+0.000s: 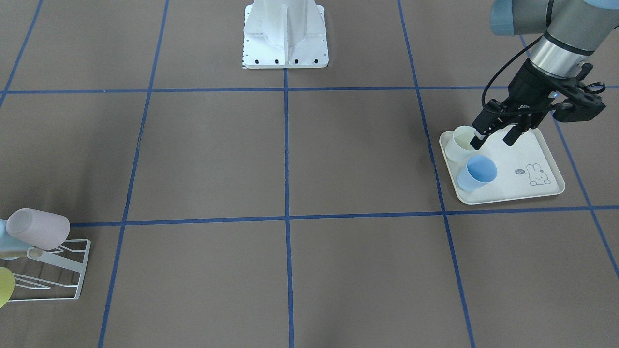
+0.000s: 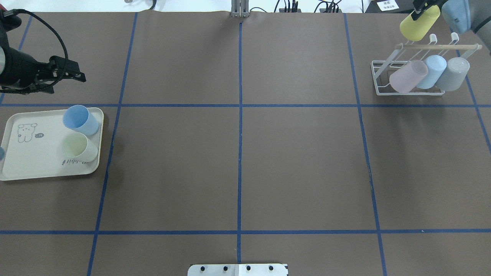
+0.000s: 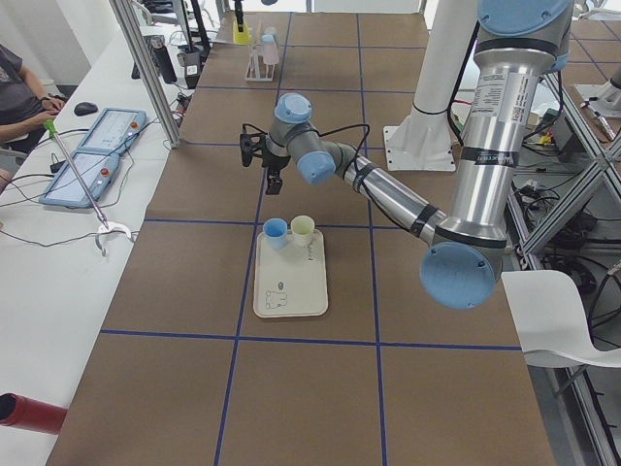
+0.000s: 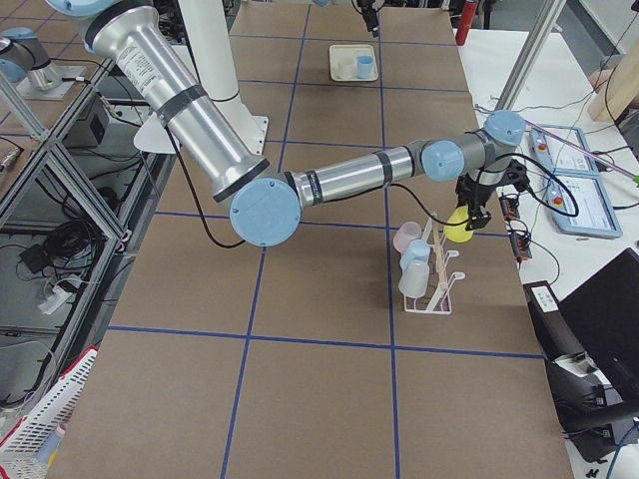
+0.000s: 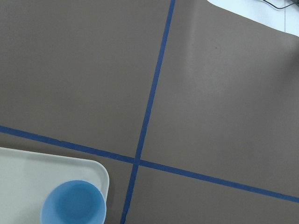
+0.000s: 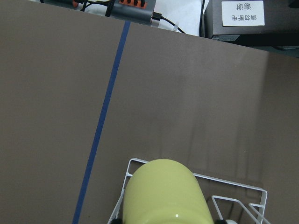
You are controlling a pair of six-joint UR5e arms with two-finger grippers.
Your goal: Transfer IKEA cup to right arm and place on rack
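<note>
My right gripper (image 2: 421,11) is shut on a yellow cup (image 2: 419,23), holding it tilted just above the far end of the white wire rack (image 2: 383,78). The right wrist view shows the yellow cup (image 6: 166,193) over the rack's wire frame (image 6: 233,185). Pink (image 2: 407,76), light blue (image 2: 431,71) and grey (image 2: 453,73) cups hang on the rack. My left gripper (image 1: 493,140) is open and empty, hovering over the cream rabbit tray (image 1: 512,191). A blue cup (image 1: 478,172) and a cream cup (image 1: 461,143) stand upright on that tray.
The robot's white base plate (image 1: 285,41) sits at the table's near middle edge. Blue tape lines grid the brown table. A person sits at a side desk (image 3: 19,87) with tablets (image 3: 92,150) beyond the table's long edge.
</note>
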